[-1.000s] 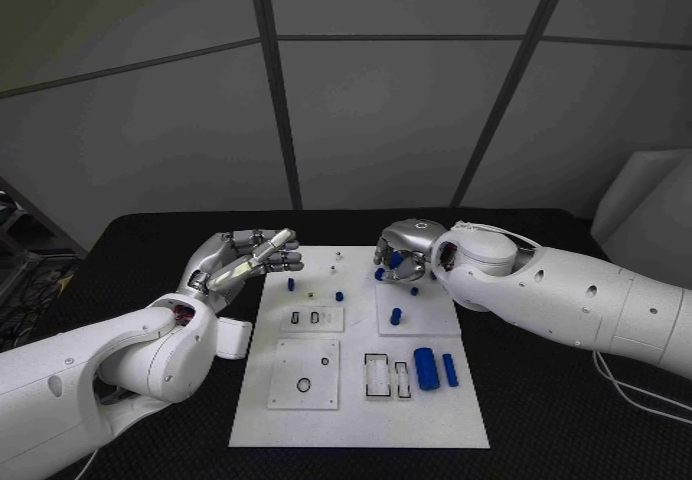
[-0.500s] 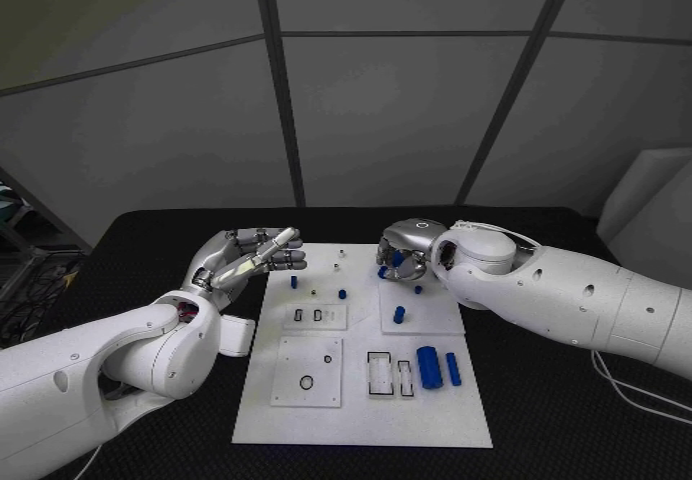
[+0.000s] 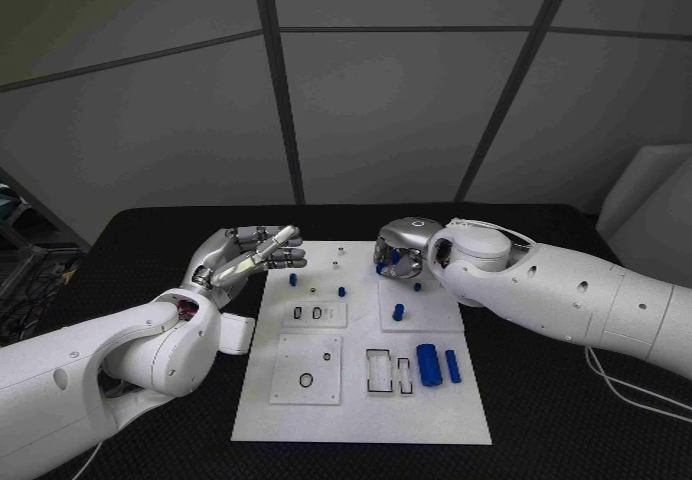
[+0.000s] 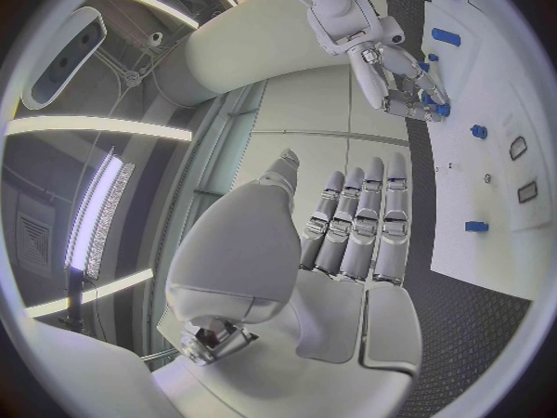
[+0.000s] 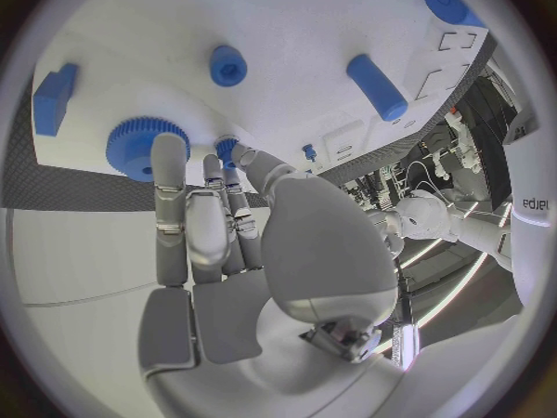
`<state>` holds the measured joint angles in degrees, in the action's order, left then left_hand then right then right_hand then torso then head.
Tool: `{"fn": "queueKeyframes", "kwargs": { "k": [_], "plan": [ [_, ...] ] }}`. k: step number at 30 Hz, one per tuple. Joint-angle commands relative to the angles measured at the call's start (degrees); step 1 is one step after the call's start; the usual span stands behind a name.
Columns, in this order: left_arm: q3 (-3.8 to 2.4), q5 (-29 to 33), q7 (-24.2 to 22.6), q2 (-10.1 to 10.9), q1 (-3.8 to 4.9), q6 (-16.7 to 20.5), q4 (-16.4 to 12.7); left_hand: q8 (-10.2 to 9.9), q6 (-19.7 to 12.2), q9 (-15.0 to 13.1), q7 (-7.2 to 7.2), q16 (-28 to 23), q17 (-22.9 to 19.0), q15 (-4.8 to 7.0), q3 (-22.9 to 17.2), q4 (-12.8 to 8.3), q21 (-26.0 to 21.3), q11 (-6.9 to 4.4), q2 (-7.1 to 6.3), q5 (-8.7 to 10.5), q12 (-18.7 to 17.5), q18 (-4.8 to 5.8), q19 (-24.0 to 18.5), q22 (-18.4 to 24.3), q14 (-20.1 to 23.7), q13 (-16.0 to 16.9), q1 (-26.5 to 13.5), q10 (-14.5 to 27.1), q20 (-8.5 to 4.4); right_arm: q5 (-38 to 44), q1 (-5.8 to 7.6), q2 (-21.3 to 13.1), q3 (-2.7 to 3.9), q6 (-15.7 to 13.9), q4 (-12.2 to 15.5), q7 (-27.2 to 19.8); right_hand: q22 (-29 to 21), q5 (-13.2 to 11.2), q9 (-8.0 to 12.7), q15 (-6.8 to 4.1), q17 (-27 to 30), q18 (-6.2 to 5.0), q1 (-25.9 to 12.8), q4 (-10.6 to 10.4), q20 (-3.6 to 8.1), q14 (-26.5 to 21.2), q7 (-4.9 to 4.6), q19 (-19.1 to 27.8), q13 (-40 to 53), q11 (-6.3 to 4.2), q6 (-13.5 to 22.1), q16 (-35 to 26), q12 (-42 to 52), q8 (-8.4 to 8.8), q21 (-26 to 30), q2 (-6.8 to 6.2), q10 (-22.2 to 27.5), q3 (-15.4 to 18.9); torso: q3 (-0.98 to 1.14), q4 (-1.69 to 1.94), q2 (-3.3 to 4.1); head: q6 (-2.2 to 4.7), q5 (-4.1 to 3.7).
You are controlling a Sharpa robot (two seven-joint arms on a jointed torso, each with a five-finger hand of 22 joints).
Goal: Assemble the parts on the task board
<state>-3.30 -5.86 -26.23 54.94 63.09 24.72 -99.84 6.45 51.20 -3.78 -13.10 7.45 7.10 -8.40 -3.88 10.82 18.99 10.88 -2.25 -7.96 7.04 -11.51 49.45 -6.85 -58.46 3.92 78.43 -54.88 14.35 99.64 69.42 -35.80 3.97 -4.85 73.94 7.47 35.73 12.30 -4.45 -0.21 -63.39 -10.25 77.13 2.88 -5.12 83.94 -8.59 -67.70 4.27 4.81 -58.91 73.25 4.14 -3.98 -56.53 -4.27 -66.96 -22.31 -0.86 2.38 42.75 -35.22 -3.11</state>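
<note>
The white task board [image 3: 361, 420] lies mid-table. My right hand [image 3: 401, 255] reaches down to its far right corner, fingers curled beside a blue gear [image 5: 145, 144]. Its thumb and a finger pinch a small blue part [image 5: 227, 147] at board level. The left wrist view shows the same right hand [image 4: 395, 74] with its fingertips on blue pieces. My left hand [image 3: 253, 255] hovers off the board's far left corner, palm sideways, fingers straight and holding nothing. A thick blue cylinder [image 3: 426, 362] and a thinner one [image 3: 451, 367] lie near the board's right edge.
Small blue pegs [image 3: 397, 313] [image 3: 342, 293] [image 3: 293, 282] stand on the board's far half. Rectangular slots [image 3: 378, 373] and a ring outline [image 3: 304, 383] mark its near half. A white part of my left arm shows left of the board. Black table [image 3: 548, 400] surrounds it.
My right hand has edged slightly left over the board's far corner. My left hand has stayed where it was.
</note>
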Motion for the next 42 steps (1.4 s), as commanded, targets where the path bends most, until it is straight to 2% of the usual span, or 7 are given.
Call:
{"fn": "queueKeyframes", "kwargs": {
  "k": [1,7,18,27,30,34,42],
  "plan": [
    [-0.05,-0.42,-0.03,-0.01,0.09,-0.70,-0.07,-0.36,-0.10,0.08,-1.07,-0.35,0.05,-0.11,0.04,-0.26,-0.31,0.31,0.62,0.26,-0.28,1.09,0.30,0.05,0.23,-0.06,-0.06,0.12,0.13,-0.18,0.12,0.24,0.02,1.10,-0.26,-0.52,0.61,-0.32,-0.07,0.25,-0.44,1.20,0.36,0.02,-0.10,2.49,-0.03,-0.59,0.09,0.06,-0.34,0.56,0.10,-0.18,-0.64,0.11,-0.58,-0.47,0.00,0.05,0.06,-0.16,0.04],
    [-0.06,-0.42,0.05,-0.09,0.09,-0.78,0.05,-0.45,-0.16,0.09,-1.11,-0.44,0.06,-0.14,0.06,-0.29,-0.35,0.34,0.65,0.26,-0.35,1.09,0.29,0.08,0.25,-0.07,-0.07,0.19,0.15,-0.19,0.11,0.40,0.02,1.59,-0.61,-0.57,1.28,-0.32,-0.08,0.26,-1.01,1.28,0.55,0.10,-0.13,2.53,-0.16,-0.64,0.07,0.12,-0.50,1.12,0.02,-0.17,-1.31,0.06,-0.76,-1.09,-0.10,0.24,-0.07,-0.44,0.00],
    [-0.06,-0.42,0.15,0.02,0.09,-0.79,0.13,-0.57,-0.23,0.09,-1.17,-0.56,0.09,-0.17,0.04,-0.35,-0.41,0.40,0.77,0.24,-0.47,1.09,0.28,0.14,0.26,-0.07,-0.05,0.30,0.18,-0.20,0.11,0.47,0.01,0.39,-0.67,-0.99,2.73,-0.29,-0.35,0.26,-2.07,1.37,1.28,0.50,-0.24,2.52,-0.44,-0.60,0.16,0.13,-1.90,2.24,0.11,-0.60,-2.85,0.18,-1.73,-2.64,0.00,-0.04,0.09,-0.30,0.19],
    [-0.06,-0.41,0.18,0.21,0.09,-0.84,0.18,-0.60,-0.23,0.08,-1.18,-0.59,0.11,-0.18,0.01,-0.38,-0.43,0.41,0.85,0.23,-0.50,1.09,0.28,0.16,0.25,-0.07,-0.02,0.32,0.19,-0.30,0.10,-1.24,0.04,-7.23,2.54,-0.68,4.27,-0.74,-0.58,0.05,-3.02,1.53,1.75,0.91,-0.23,2.56,-0.41,-0.76,0.31,-0.07,-3.07,3.12,0.23,-0.90,-4.27,0.21,-2.84,-3.62,-0.01,0.00,0.14,-0.07,0.36],
    [-0.06,-0.41,0.23,0.21,0.09,-0.88,0.26,-0.60,-0.23,0.08,-1.18,-0.59,0.11,-0.18,0.01,-0.38,-0.43,0.41,0.85,0.23,-0.50,1.09,0.28,0.16,0.25,-0.07,-0.02,0.32,0.19,-0.17,0.11,-1.24,0.05,-9.39,2.96,0.17,4.72,-0.80,-0.57,0.08,-3.37,1.59,1.82,1.02,-0.22,2.61,-0.41,-0.87,0.27,-0.03,-3.04,3.39,0.08,-0.82,-4.63,0.08,-2.70,-3.76,-0.01,0.01,0.14,0.02,0.85],
    [-0.06,-0.41,0.28,0.16,0.09,-0.99,0.31,-0.64,-0.23,0.07,-1.19,-0.64,0.13,-0.18,-0.03,-0.43,-0.45,0.41,0.96,0.22,-0.53,1.08,0.28,0.18,0.23,-0.06,0.03,0.33,0.20,0.26,0.12,-0.52,0.06,-11.63,2.49,1.23,4.97,-0.86,-0.57,0.11,-3.51,1.62,1.81,1.03,-0.22,2.63,-0.44,-0.91,0.23,0.01,-3.02,3.52,-0.02,-0.76,-4.84,0.05,-2.60,-3.88,-0.01,0.15,0.25,0.08,0.78],
    [-0.06,-0.41,0.33,-0.02,0.10,-1.14,0.46,-0.64,-0.23,0.07,-1.19,-0.64,0.13,-0.18,-0.03,-0.43,-0.45,0.41,0.96,0.22,-0.53,1.08,0.28,0.18,0.23,-0.06,0.03,0.33,0.20,0.72,0.14,2.58,0.07,-14.49,-0.36,1.93,5.07,-0.93,-0.56,0.14,-3.55,1.63,1.81,1.04,-0.23,2.64,-0.48,-0.90,0.21,0.05,-3.01,3.58,-0.09,-0.72,-4.95,0.03,-2.55,-3.98,0.02,0.14,0.30,0.08,0.91]
  ]
}}
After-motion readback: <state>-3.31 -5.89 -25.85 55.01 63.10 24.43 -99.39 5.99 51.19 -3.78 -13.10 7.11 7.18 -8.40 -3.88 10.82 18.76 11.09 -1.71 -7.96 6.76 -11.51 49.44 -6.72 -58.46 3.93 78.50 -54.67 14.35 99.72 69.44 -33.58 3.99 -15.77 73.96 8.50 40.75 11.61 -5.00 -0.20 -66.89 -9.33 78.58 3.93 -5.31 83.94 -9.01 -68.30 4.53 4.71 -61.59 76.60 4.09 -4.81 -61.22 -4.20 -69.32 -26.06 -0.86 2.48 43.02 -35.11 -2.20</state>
